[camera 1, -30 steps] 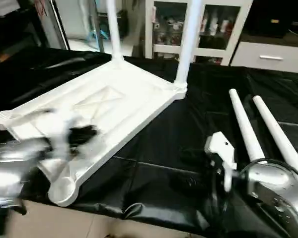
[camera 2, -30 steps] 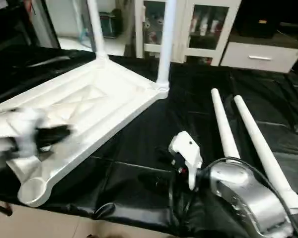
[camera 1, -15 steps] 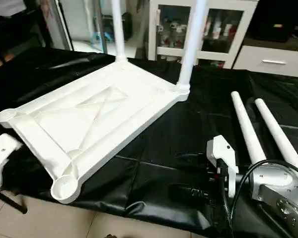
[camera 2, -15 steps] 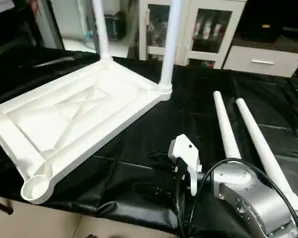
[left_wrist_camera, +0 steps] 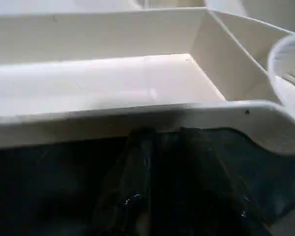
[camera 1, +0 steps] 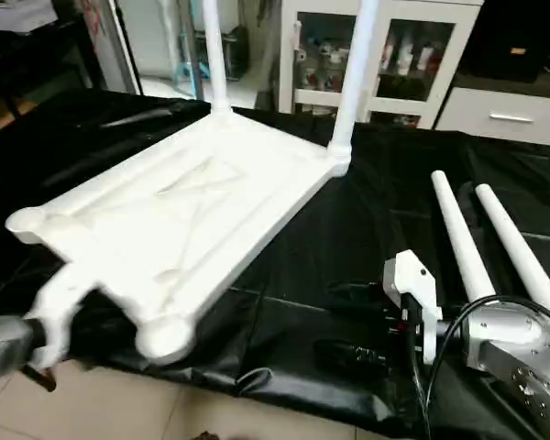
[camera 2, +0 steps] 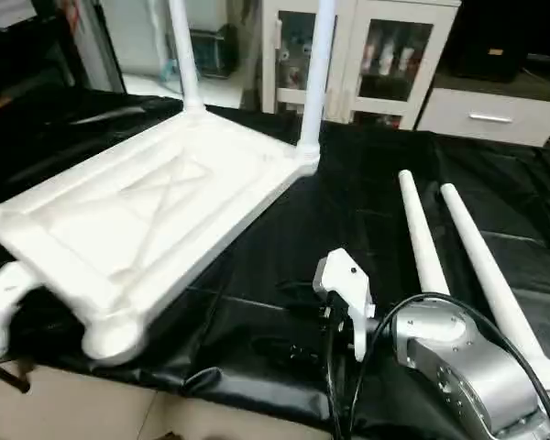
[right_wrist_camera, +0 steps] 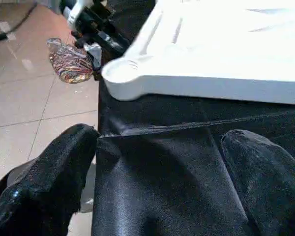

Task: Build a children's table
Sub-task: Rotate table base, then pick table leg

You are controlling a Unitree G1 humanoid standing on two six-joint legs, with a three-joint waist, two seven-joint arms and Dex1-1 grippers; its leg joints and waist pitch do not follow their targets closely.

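Note:
The children's table top (camera 1: 192, 211) lies upside down on the black cover, ribs up. Two white legs (camera 1: 215, 55) (camera 1: 356, 82) stand in its far corner sockets. Two loose legs (camera 1: 458, 238) (camera 1: 518, 247) lie side by side at the right. My left gripper (left_wrist_camera: 169, 142) is at the top's near short rim (left_wrist_camera: 137, 115), its dark fingers slightly apart and pointing up under the rim, not clamped on it. The near end looks raised. My right gripper (right_wrist_camera: 160, 142) hovers open over the black cover, facing the near corner socket (right_wrist_camera: 125, 73), with nothing between its fingers (right_wrist_camera: 64, 162).
The black-covered work table's front edge (camera 1: 257, 380) runs just below the top's near corner, with tiled floor beyond. A glass-door cabinet (camera 1: 385, 55) and a white drawer unit (camera 1: 504, 115) stand behind. A colourful crumpled thing (right_wrist_camera: 69, 61) lies on the floor.
My left gripper swung off the tabletop to its left, then came in under the near rim. The top's near end has lifted and shifted right. My right arm has stayed put.

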